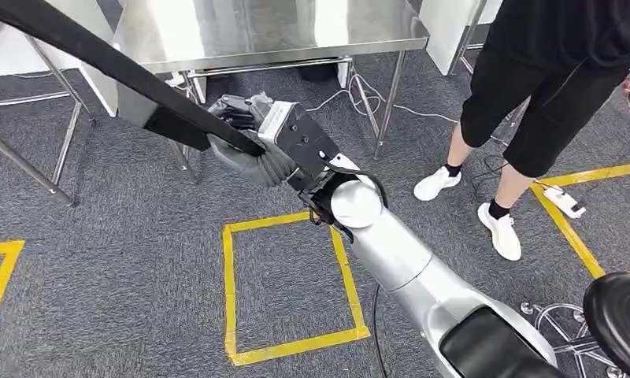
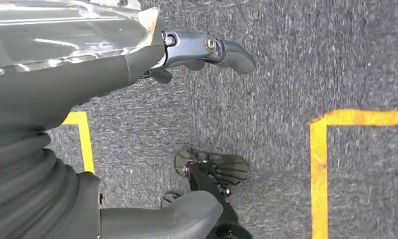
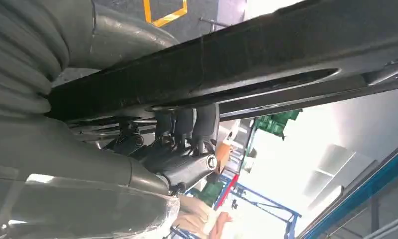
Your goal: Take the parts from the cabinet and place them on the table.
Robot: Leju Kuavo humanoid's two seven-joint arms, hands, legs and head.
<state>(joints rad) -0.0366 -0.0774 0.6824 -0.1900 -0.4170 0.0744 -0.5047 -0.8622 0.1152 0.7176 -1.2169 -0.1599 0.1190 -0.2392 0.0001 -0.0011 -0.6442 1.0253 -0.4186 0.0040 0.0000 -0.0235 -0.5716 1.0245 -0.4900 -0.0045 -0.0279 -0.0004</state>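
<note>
A long black bar-shaped part [image 1: 99, 55] slants from the top left corner down to my right hand [image 1: 249, 146], which grips its lower end in front of the steel table [image 1: 257, 31]. In the right wrist view the same black part [image 3: 247, 59] crosses the picture with my right hand's fingers [image 3: 187, 124] wrapped around it. My left hand [image 2: 87, 89] hangs over the grey carpet with its thumb and fingers apart and nothing between them.
A person in black [image 1: 532, 94] stands at the right, close to the table's corner. A yellow tape square [image 1: 288, 283] marks the carpet under my arm. A power strip [image 1: 564, 201] and cables lie near the person's feet. A black stool [image 1: 619, 311] stands at the lower right.
</note>
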